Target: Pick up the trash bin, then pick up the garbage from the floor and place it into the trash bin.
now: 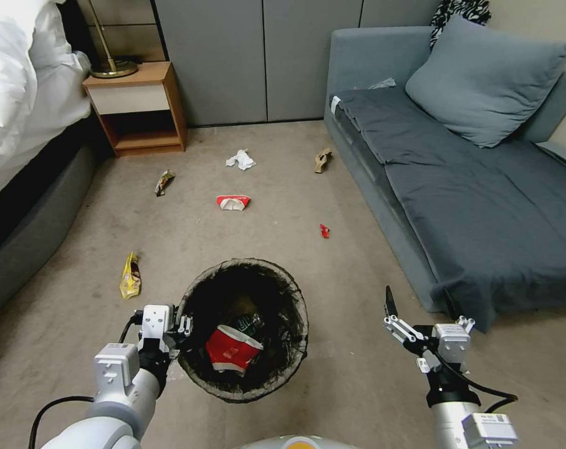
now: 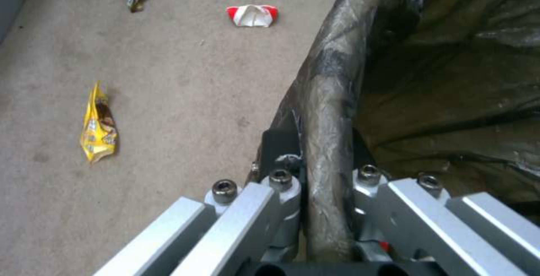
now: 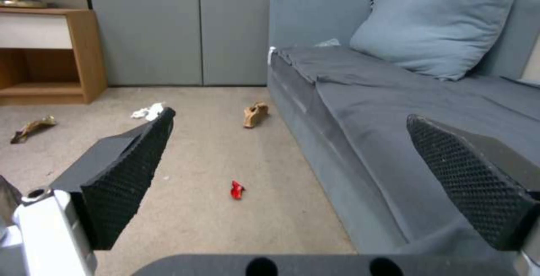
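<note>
Round trash bin [image 1: 244, 329], dark bag folded over rim, upright, holding a crumpled red cup and bottle. On the carpet beyond: yellow wrapper [image 1: 130, 276], red-and-white carton [image 1: 233, 202], white tissue [image 1: 240, 159], brown paper [image 1: 322, 160], red scrap [image 1: 324, 231].

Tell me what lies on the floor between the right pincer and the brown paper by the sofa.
In the right wrist view, one red scrap lies on bare carpet between the open right pincer and the brown paper.
</note>
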